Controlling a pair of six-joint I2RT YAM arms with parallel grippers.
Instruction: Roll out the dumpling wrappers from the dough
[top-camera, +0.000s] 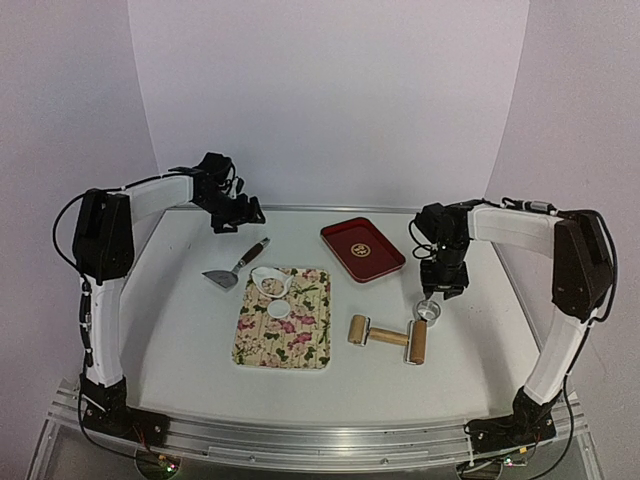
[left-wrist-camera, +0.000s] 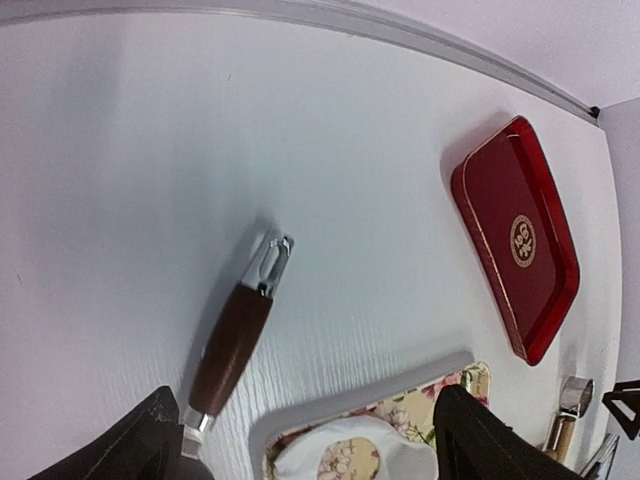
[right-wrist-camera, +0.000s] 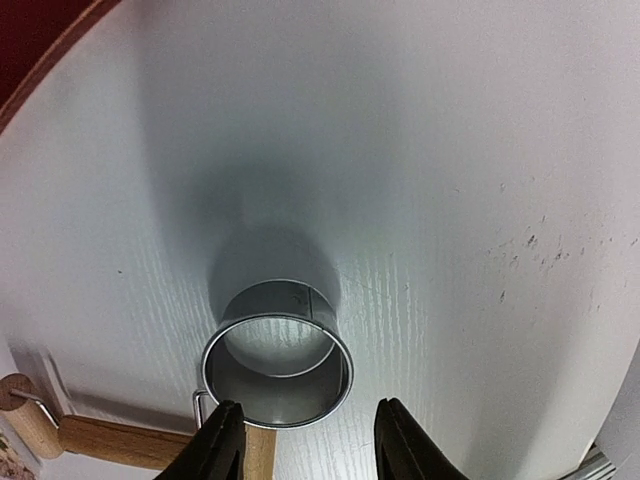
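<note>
Both empty | left fingers (left-wrist-camera: 140, 442) wide apart | right fingers (right-wrist-camera: 222, 445) apart by ring cutter (right-wrist-camera: 278, 352), apparently not touching

Free table (top-camera: 190, 320) left of mat (top-camera: 283, 331), roller (top-camera: 388, 337) and ring cutter (top-camera: 430, 311) blocking right

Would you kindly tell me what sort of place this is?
Likely a robotics lab bench staged as a kitchen: a plain white backdrop, an aluminium mounting rail, and a rolling pin beside a floral mat.
</note>
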